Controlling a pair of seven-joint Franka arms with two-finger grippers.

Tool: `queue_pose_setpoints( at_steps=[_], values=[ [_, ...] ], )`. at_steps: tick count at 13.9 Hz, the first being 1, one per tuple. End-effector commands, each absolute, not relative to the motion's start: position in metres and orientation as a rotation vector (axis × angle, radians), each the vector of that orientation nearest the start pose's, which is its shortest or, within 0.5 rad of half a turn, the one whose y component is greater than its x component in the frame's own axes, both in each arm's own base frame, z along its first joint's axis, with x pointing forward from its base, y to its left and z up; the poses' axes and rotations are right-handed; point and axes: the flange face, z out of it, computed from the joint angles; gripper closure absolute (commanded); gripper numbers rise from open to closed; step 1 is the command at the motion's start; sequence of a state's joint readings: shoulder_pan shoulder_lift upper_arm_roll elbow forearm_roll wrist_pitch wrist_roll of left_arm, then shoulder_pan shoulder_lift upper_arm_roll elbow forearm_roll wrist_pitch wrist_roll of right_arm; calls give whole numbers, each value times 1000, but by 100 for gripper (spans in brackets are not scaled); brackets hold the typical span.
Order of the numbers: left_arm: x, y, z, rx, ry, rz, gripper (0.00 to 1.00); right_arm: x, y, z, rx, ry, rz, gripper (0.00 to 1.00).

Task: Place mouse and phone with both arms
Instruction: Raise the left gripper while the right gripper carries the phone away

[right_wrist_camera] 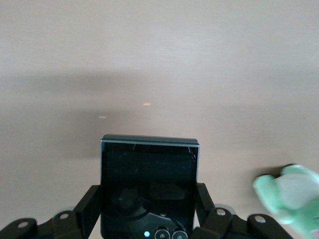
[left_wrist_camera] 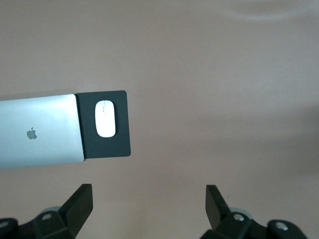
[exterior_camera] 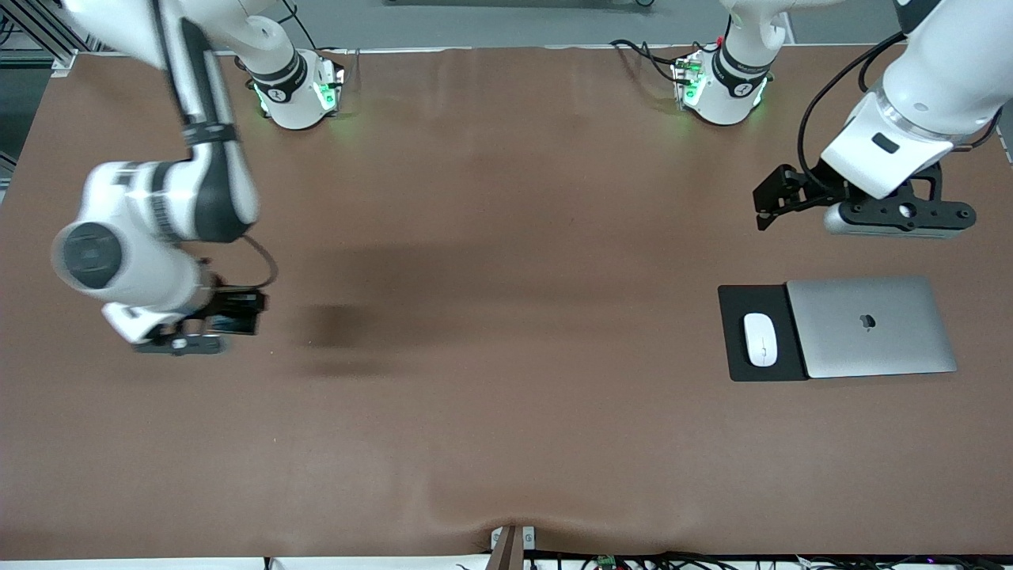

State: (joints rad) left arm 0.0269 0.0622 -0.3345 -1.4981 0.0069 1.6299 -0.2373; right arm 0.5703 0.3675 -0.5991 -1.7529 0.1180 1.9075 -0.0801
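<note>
The white mouse (exterior_camera: pixel 760 339) lies on a black pad (exterior_camera: pixel 740 305) beside a closed silver laptop (exterior_camera: pixel 870 326), toward the left arm's end of the table. It also shows in the left wrist view (left_wrist_camera: pixel 105 118). My left gripper (exterior_camera: pixel 762 209) hangs open and empty in the air over bare table near the pad; its view shows the jaws wide apart (left_wrist_camera: pixel 149 199). My right gripper (exterior_camera: pixel 237 313) is shut on the black phone (right_wrist_camera: pixel 149 174), holding it by its two sides above the table at the right arm's end. The phone's camera dots sit between the fingers.
The pad (left_wrist_camera: pixel 119 144) is partly tucked under the laptop (left_wrist_camera: pixel 40 132). The brown table (exterior_camera: pixel 506 237) stretches wide between the two arms. A blurred green and white shape (right_wrist_camera: pixel 289 194) shows at the edge of the right wrist view. The right arm looks blurred.
</note>
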Motion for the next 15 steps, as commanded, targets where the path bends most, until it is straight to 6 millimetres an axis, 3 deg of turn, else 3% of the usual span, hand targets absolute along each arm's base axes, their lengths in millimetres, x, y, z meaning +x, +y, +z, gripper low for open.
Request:
queue_pose_setpoints(
  at_steps=[1, 3, 5, 7, 10, 13, 15],
  values=[
    [541, -165, 638, -3172, 102, -90, 0, 617, -25, 378, -3181, -83, 274, 100],
    [539, -162, 638, -3169, 111, -91, 0, 607, -58, 359, -3153, -69, 303, 100],
    [540, -160, 636, -3168, 109, -94, 0, 590, -79, 326, -3141, -10, 327, 100],
    [540, -156, 628, -3175, 106, -74, 0, 568, -86, 288, -3150, 15, 324, 100],
    [529, -157, 620, -3195, 112, -126, 0, 546, -94, 250, -3139, 86, 323, 100],
    [524, -158, 615, -3195, 115, -135, 0, 526, -102, 226, -3151, 23, 277, 100],
    [523, -172, 606, -3187, 139, -109, 0, 515, -114, 215, -3157, -25, 235, 100]
  ],
)
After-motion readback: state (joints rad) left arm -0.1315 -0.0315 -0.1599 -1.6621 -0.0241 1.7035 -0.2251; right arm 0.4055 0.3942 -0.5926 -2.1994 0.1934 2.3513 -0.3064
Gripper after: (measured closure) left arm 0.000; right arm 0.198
